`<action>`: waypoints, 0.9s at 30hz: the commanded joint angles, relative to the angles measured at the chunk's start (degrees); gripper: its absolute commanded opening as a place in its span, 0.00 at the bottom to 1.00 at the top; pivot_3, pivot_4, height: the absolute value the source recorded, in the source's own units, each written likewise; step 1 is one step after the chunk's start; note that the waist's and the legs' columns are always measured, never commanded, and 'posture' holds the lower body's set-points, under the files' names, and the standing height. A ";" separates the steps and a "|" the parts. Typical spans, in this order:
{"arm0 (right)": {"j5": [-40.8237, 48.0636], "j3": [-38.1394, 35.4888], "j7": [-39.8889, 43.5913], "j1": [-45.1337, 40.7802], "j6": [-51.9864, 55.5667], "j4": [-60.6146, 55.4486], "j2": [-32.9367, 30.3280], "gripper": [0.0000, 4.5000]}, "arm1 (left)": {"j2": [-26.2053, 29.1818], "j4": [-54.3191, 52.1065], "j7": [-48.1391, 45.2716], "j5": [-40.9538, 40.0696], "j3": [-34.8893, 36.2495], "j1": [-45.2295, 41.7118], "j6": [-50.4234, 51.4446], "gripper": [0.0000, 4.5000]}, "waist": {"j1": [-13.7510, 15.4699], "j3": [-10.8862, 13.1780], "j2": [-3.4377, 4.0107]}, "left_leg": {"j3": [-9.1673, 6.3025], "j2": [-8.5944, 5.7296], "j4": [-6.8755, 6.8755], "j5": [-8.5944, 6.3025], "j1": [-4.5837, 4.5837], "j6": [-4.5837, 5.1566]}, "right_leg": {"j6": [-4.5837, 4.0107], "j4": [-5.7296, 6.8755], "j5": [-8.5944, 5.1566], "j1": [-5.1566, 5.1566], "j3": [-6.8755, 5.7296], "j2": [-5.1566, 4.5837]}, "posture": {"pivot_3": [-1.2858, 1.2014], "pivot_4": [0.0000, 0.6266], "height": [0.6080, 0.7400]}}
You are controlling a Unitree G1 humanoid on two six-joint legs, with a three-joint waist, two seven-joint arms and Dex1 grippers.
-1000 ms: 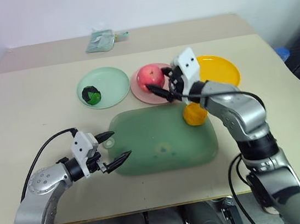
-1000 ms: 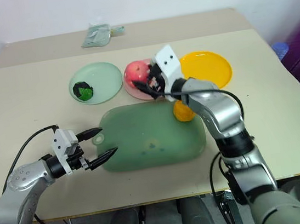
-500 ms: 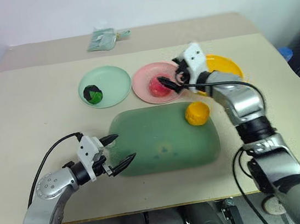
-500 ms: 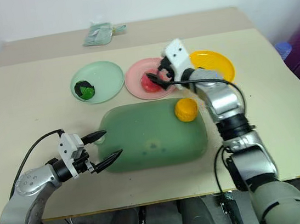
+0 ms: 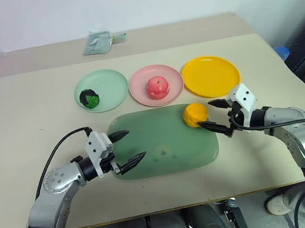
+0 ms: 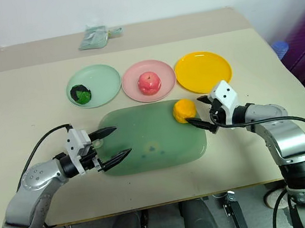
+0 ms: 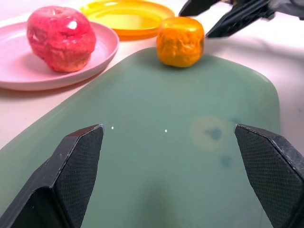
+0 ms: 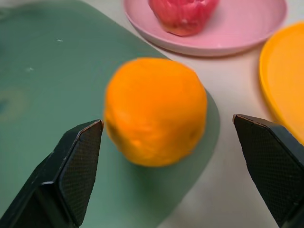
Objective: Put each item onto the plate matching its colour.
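A dark green lumpy ball (image 5: pixel 89 98) lies on the mint green plate (image 5: pixel 110 84). The red apple (image 5: pixel 157 87) sits on the pink plate (image 5: pixel 138 91). Nothing rests on the yellow plate (image 5: pixel 210 76). At the far right corner of the large green tray (image 5: pixel 163 149) stands the orange citrus (image 5: pixel 194 114). My right gripper (image 5: pixel 208 114) is open just right of the citrus, pointing at it, its fingertips (image 8: pixel 78 156) apart from the fruit. Over the tray's near left part my left gripper (image 5: pixel 136 143) hangs open with nothing in it.
A small green packet (image 5: pixel 98 42) lies at the back of the table. The table's right edge is close behind my right arm, with a blue object (image 5: pixel 282 52) beyond it.
My right gripper set the apple down on the pink plate, let go, and pulled back, down and to the right, to beside the citrus. My left gripper barely shifted.
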 commanded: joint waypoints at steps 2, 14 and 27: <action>-0.03 -0.55 -1.88 -1.58 -1.01 0.06 1.95 0.59 | -0.06 -1.20 0.21 -0.18 -0.10 -0.41 0.03 1.00 | 0.04 0.00 0.00 | 0.00 0.00 0.00 0.00 -0.01 0.00 | 0.00 0.00 0.00 0.00 0.00 -0.04 | 0.52 0.24 1.00; -0.22 -6.10 -11.77 -15.85 -3.25 11.95 7.13 0.51 | 0.06 -3.94 2.54 -0.97 0.35 -0.97 2.98 1.00 | -0.10 0.01 0.02 | 0.00 0.01 0.01 0.00 0.00 0.00 | 0.00 0.01 0.00 -0.01 0.00 -0.02 | 0.52 0.24 1.00; -7.70 -3.69 -15.11 -23.18 -13.09 26.04 8.57 0.98 | -0.22 -4.50 6.85 -0.88 4.98 1.07 2.77 1.00 | -0.15 0.05 0.09 | 0.06 0.00 -0.01 0.00 -0.14 0.00 | 0.01 0.02 0.00 -0.19 0.04 -0.07 | 0.52 0.24 1.00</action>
